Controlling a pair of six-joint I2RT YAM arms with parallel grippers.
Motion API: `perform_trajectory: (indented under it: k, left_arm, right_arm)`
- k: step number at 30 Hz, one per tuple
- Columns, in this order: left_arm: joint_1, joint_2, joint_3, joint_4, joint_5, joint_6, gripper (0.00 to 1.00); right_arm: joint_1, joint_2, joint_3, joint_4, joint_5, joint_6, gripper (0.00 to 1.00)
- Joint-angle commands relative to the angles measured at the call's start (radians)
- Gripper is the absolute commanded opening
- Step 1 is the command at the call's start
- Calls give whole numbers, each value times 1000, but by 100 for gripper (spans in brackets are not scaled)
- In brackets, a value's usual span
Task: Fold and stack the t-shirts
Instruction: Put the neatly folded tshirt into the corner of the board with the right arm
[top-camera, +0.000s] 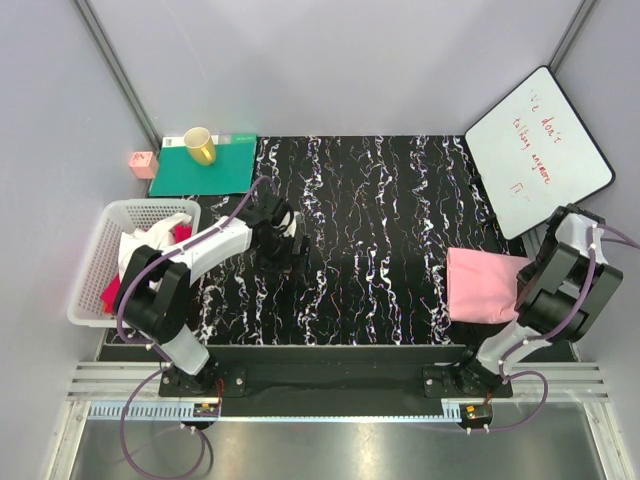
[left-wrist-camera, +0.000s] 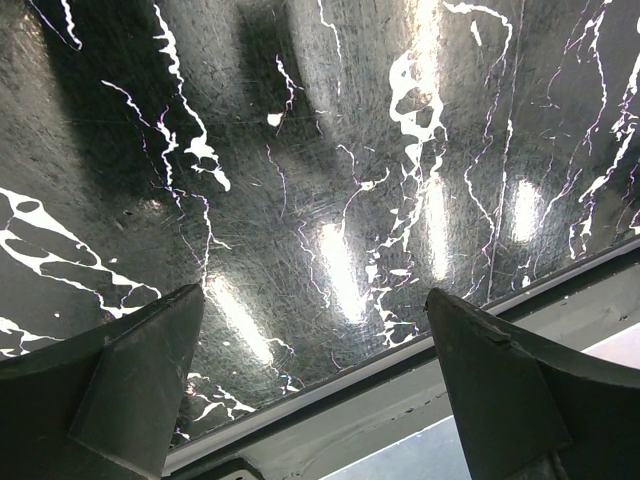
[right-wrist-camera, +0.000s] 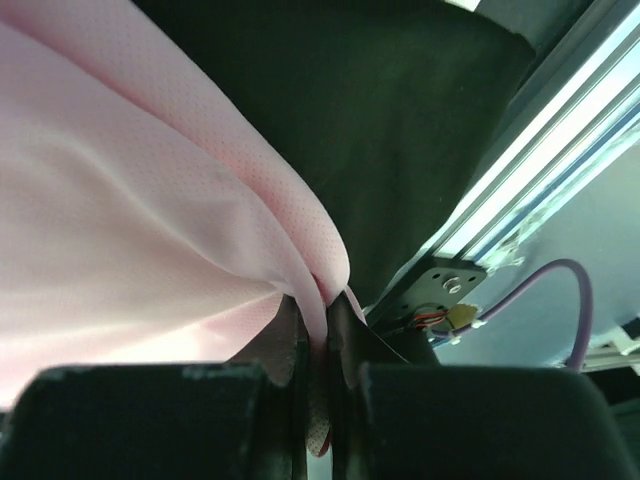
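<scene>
T-shirt, light pink, folded smooth, edge pinched in right claw; left claw spread wide

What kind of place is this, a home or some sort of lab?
Probably a robot lab test booth, not a home: two robot arms bolted to a metal frame, plain grey walls closing in the table, and a handwritten whiteboard propped in the corner.

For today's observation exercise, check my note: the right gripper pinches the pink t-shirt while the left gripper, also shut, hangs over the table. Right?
One slip: the left gripper is open, not shut, as the left wrist view shows. It does hang over the table, and the right gripper does pinch the pink t-shirt.
</scene>
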Motion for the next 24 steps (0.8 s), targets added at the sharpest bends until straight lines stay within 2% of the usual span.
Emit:
perform_trajectory:
  k: [1, 2, 5, 6, 7, 8, 9, 11, 16, 19, 22, 24]
  left_arm:
    - [-5, 1, 37, 18, 34, 14, 99]
    - [-5, 0, 37, 20, 34, 13, 99]
    - [-5, -10, 36, 17, 31, 15, 99]
    - [-5, -20, 36, 14, 20, 18, 99]
    - [-5, -25, 37, 11, 17, 18, 99]
    - [-5, -34, 39, 3, 11, 22, 99]
    - [-5, -51, 40, -1, -1, 24, 99]
    - [-5, -80, 48, -17, -26, 31, 99]
    - [-5, -134, 96, -54, -63, 51, 99]
    - [-4, -143, 135, -72, -81, 59, 99]
    - [-4, -149, 174, -100, -98, 61, 99]
    - [-4, -152, 188, -106, -100, 59, 99]
  right_arm:
    - [-5, 61, 49, 36, 96, -33, 0]
    - [-3, 69, 58, 36, 107, -34, 0]
    - [-9, 90, 76, 37, 115, -46, 32]
    - [-9, 81, 79, 37, 135, -44, 47]
    - [-9, 73, 91, 37, 141, -52, 78]
    - [-9, 64, 102, 37, 143, -60, 93]
    - [-9, 41, 114, 36, 138, -70, 99]
    - [-8, 6, 165, 25, 126, -92, 100]
    - [0, -147, 300, -1, -95, -95, 100]
    - [37, -210, 303, 11, -184, -69, 100]
    - [101, -304, 271, 94, -357, -52, 100]
    - [188, -325, 260, 119, -393, -43, 100]
